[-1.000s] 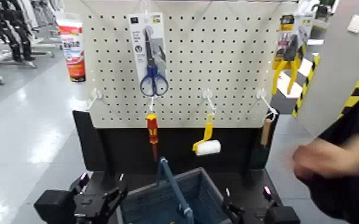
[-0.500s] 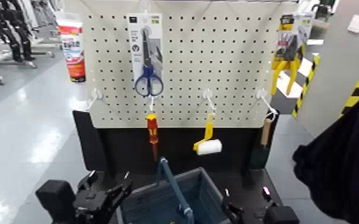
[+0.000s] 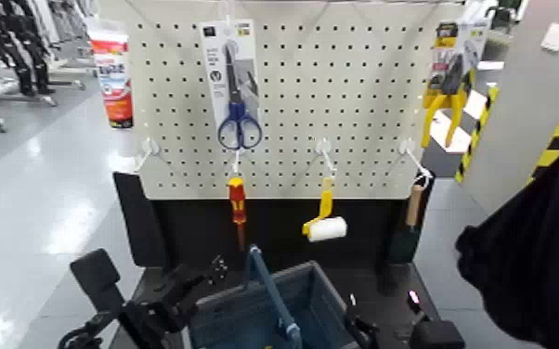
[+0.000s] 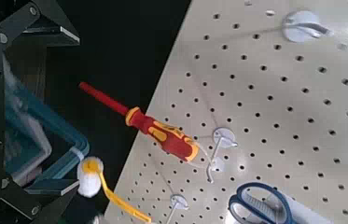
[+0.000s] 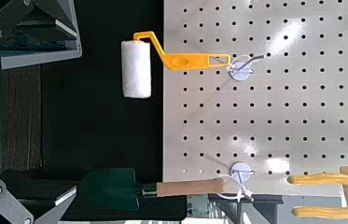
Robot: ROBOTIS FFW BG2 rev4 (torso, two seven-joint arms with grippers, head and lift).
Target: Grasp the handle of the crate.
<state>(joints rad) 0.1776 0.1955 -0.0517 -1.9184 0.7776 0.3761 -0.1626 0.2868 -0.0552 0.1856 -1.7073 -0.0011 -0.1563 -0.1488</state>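
The grey-blue crate stands at the bottom centre of the head view, below the pegboard. Its thin blue handle stands upright over it. My left gripper is raised at the crate's far-left corner, open and empty, apart from the handle. The left wrist view shows the crate's rim and my left gripper with the jaws spread. My right gripper sits low at the crate's right side, open and empty; the right wrist view shows it too.
A white pegboard holds blue scissors, a red-yellow screwdriver, a yellow paint roller, a trowel and yellow pliers. A person's dark sleeve fills the right edge.
My left arm has lifted and swung right, toward the crate. The person's hand at the right has drawn back. The scissors swung on their hook.
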